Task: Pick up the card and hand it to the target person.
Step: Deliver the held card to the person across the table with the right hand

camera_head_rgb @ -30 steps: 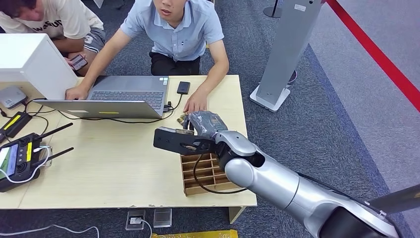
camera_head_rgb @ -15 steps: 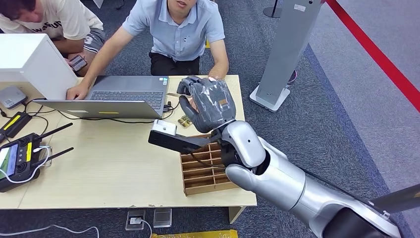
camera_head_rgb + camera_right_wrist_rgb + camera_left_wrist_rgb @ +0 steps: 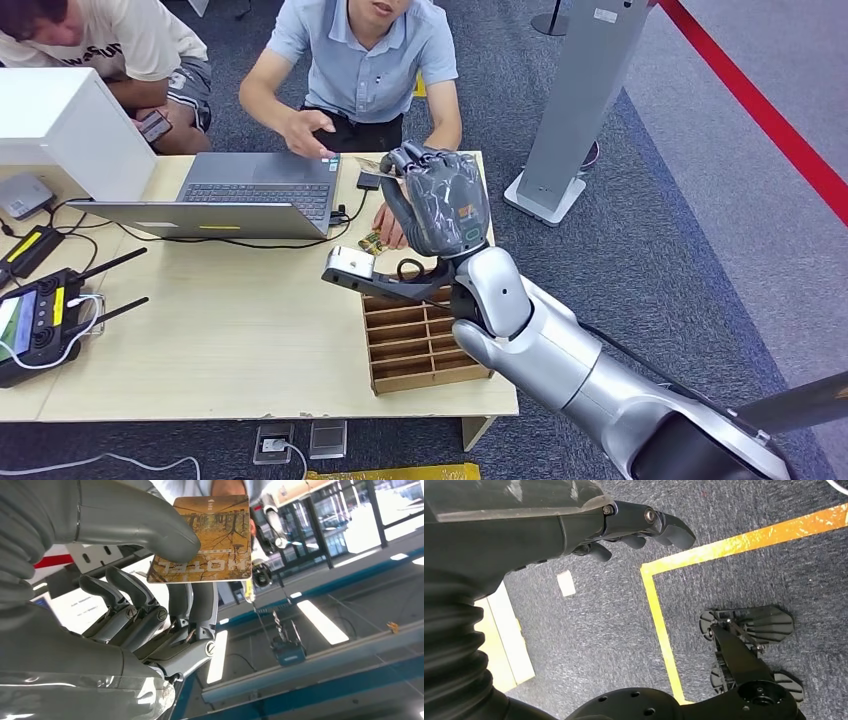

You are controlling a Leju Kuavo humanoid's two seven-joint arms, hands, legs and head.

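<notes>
The card (image 3: pixel 205 540) is pinched between thumb and fingers of the right robot hand (image 3: pixel 440 205), raised above the surface (image 3: pixel 220 330) toward the person (image 3: pixel 365 60). The handover step is in hand; next, I judge, it should reach closer and release. The left robot hand (image 3: pixel 624 527) hangs holding nothing, fingers loosely curled.

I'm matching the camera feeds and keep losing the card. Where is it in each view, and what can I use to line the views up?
Head view: the card is hidden inside the raised right hand, above the wooden divider box.
Left wrist view: no card here; the left hand hangs over carpet.
Right wrist view: the card sits upper centre, pinched under the thumb.
Shared landmark: the right hand itself.
</notes>
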